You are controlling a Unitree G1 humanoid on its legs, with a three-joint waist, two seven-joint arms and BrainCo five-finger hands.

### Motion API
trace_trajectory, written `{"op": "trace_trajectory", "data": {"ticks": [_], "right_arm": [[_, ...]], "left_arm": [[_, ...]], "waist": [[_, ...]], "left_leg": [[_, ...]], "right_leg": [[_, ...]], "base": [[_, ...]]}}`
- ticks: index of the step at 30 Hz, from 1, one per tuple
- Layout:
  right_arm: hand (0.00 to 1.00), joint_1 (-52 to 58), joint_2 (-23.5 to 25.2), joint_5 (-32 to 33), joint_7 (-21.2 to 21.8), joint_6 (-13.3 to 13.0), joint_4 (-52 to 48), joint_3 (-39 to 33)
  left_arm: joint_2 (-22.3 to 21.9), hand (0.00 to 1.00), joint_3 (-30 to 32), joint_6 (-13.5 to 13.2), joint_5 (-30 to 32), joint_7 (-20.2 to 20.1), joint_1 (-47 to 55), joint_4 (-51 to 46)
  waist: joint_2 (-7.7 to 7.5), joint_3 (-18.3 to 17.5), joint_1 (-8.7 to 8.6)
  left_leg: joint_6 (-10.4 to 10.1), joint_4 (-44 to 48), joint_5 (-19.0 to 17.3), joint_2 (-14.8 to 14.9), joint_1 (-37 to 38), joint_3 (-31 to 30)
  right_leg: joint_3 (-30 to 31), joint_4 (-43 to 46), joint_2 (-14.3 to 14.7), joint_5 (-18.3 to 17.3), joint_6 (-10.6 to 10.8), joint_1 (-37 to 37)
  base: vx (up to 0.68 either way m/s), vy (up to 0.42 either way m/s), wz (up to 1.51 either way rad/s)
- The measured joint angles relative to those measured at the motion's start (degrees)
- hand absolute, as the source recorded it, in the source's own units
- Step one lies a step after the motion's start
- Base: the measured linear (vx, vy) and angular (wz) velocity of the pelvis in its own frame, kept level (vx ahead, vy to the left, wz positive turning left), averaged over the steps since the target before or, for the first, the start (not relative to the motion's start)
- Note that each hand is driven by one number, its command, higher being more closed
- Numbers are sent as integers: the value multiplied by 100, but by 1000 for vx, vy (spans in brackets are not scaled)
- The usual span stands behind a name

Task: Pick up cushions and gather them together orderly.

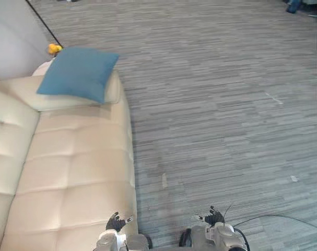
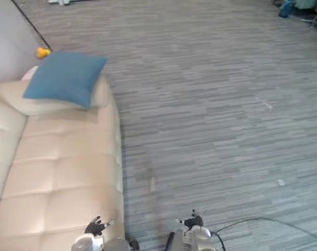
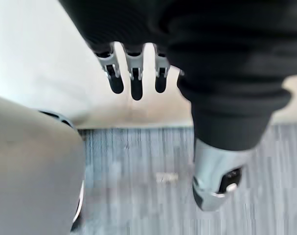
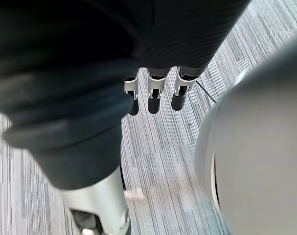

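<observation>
A blue cushion [image 1: 78, 72] lies tilted on the far armrest of a cream leather sofa [image 1: 69, 172], well ahead of both hands. My left hand [image 1: 116, 224] hangs low at the sofa's near front corner, fingers [image 3: 134, 78] relaxed and straight, holding nothing. Over the carpet at the bottom of the view my right hand [image 1: 214, 217] also hangs empty, its fingers [image 4: 154, 95] loosely extended.
Grey striped carpet [image 1: 215, 104] stretches to the right of the sofa. A small yellow object [image 1: 54, 49] sits on the floor behind the armrest, beside a pale wall [image 1: 14, 36]. Dark and blue items [image 1: 294, 5] stand at the far right corner.
</observation>
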Motion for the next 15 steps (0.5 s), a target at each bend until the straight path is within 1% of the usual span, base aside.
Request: {"op": "trace_trajectory", "data": {"ticks": [1, 2, 3, 4, 5, 6, 7, 8, 9, 11, 13, 14, 15], "right_arm": [[0, 61, 4, -7, -15, 2, 123, -5], [0, 14, -85, 1, -9, 2, 219, -21], [0, 14, -168, -1, -10, 8, 224, -18], [0, -8, -229, -2, -16, 17, 336, -28], [0, -6, -253, 6, -20, 16, 386, -47], [0, -6, -276, 59, -24, 6, 378, -110], [0, -7, -309, 89, -55, 7, 366, -158], [0, -1, -331, 121, -82, 8, 365, -174], [0, 11, -330, 133, -92, 9, 372, -194], [0, 35, -324, 240, -114, 10, 387, -234], [0, 42, -313, 242, -134, 21, 391, -239], [0, 48, -313, 242, -158, 24, 391, -255], [0, 49, -318, 242, -181, 27, 392, -262]], "left_arm": [[102, 0, -75, 1, 3, -5, 5, -1], [74, 0, -113, 20, 10, 6, -45, 34], [45, 0, -115, 15, 51, -2, -41, 43], [-16, 0, -116, 13, 129, -8, -35, 43], [-21, 0, -116, 2, 144, -9, -42, 4], [-56, 0, -110, -4, 144, -13, -56, -26], [-105, 0, -103, -4, 145, -11, -77, -58], [-133, 0, -106, -6, 157, -16, -78, -59], [-137, 0, -109, -11, 159, -19, -77, -65], [-155, 0, -113, -18, 159, -22, -79, -143], [-157, 0, -120, -21, 161, -22, -81, -226], [-159, 0, -124, -23, 161, -23, -83, -268], [-165, 0, -129, -21, 163, -21, -83, -274]], "waist": [[-199, -57, 1], [-121, -33, -9], [-71, -63, -3], [-1, -70, -1], [31, -47, -7], [110, -7, -8], [202, 50, 2], [263, 51, 10], [271, 52, 11], [256, 63, 22], [237, 73, 30], [223, 79, 41], [223, 79, 56]], "left_leg": [[-183, -2, -74, -131, 7, -140], [-441, 44, -245, 52, 78, -369], [-461, 102, -257, 111, 41, -431], [-495, 611, -277, 258, -229, -514], [-495, 1095, -276, 340, -454, -597], [-526, 1842, -252, 490, -779, -671], [-557, 2748, -177, 705, -1142, -721], [-539, 3244, -225, 798, -1326, -690], [-482, 3357, -261, 795, -1392, -633], [-398, 3249, -392, 653, -1689, -352], [-349, 2542, -384, 405, -1987, -196], [-312, 1724, -214, 202, -2099, -119], [-339, 1008, 135, 74, -2106, -90]], "right_leg": [[183, -623, -122, 634, -36, 24], [175, -520, 43, 487, -58, 61], [196, -550, 120, 420, -81, 65], [193, -609, 224, 278, -118, 72], [158, -669, 271, 231, -172, 122], [151, -736, 380, 222, -205, 222], [149, -810, 524, 178, -367, 418], [178, -870, 594, 98, -438, 620], [201, -901, 593, 62, -446, 739], [259, -1209, 540, 48, -443, 1070], [260, -1505, 450, 59, -376, 1282], [242, -1710, 380, 58, -273, 1450], [214, -1842, 349, 61, -164, 1579]], "base": [[175, -280, -1], [173, -291, -5], [203, -336, -12], [137, -257, -9], [172, -292, -12], [121, -177, -16], [240, -162, -21], [239, -79, -19], [312, -59, -18], [300, 0, -16], [268, 53, -3], [293, 91, 4], [470, 169, -2]]}}
